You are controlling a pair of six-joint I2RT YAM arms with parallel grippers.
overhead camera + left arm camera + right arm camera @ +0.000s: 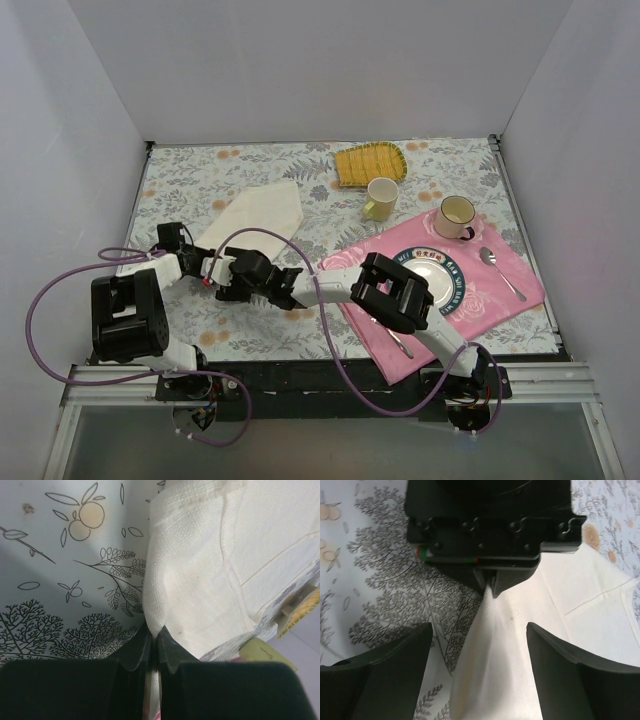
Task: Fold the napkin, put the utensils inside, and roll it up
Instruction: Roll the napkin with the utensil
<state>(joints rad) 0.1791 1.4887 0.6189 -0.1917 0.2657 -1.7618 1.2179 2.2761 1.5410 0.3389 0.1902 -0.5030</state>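
In the left wrist view, the left gripper sits at the bottom centre. Its jaws are pinched tight on a raised edge of the napkin, which fills the right half of the frame over the leaf-printed tablecloth. The pinch lifts the cloth into a ridge, probably to carry it over for a fold. In the right wrist view, the right gripper stands wide with nothing between its jaws. Its fingers straddle that same ridge, which runs up the middle to the other gripper's black body at the top, so it looks placed to take a second hold. In the top view, the napkin lies left of centre, its pointed end toward the upper middle, and both grippers meet at its lower edge. It is well apart from the pink placemat at right, which holds a plate and a spoon. A slim handle shows under the right arm, and I cannot tell whether it is the gold utensil.
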